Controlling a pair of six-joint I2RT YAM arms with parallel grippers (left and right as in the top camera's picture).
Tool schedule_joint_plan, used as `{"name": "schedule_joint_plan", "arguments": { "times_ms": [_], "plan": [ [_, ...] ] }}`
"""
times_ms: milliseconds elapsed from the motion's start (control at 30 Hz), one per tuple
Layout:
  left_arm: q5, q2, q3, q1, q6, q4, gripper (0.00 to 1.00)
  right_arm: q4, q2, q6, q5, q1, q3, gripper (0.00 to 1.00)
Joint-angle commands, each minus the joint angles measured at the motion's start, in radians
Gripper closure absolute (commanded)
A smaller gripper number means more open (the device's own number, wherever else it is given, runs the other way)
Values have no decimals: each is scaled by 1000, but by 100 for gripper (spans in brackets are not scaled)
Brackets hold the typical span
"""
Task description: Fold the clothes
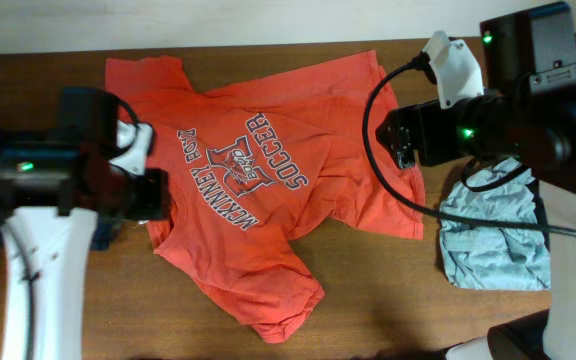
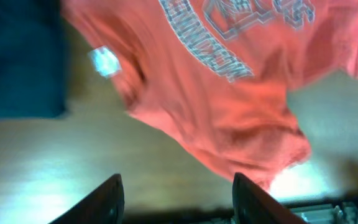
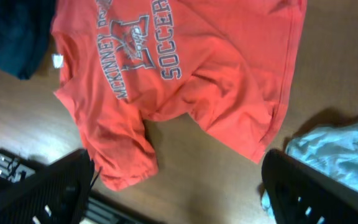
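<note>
Dim warm light, blurred left-wrist view

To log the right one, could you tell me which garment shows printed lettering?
The orange-red T-shirt in the middle, reading SOCCER; the pale grey-blue garment and the navy garment show no print.

One orange-red T-shirt (image 1: 268, 170), one pale grey-blue garment (image 1: 493, 245), one navy garment (image 3: 11, 31); all three share one counter (image 1: 388, 300)
</note>
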Motion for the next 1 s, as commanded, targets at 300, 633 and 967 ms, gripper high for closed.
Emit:
{"name": "schedule_joint_plan", "arguments": {
  "times_ms": [300, 633, 967],
  "plan": [
    [388, -6, -785, -141, -139, 404, 80, 297, 84, 49, 45, 4, -520, 11],
    [264, -5, -916, -251, -259, 574, 98, 371, 85, 48, 45, 4, -604, 11],
    [208, -5, -1011, -291, -352, 682, 98, 401, 85, 48, 45, 3, -604, 11]
  ]
}}
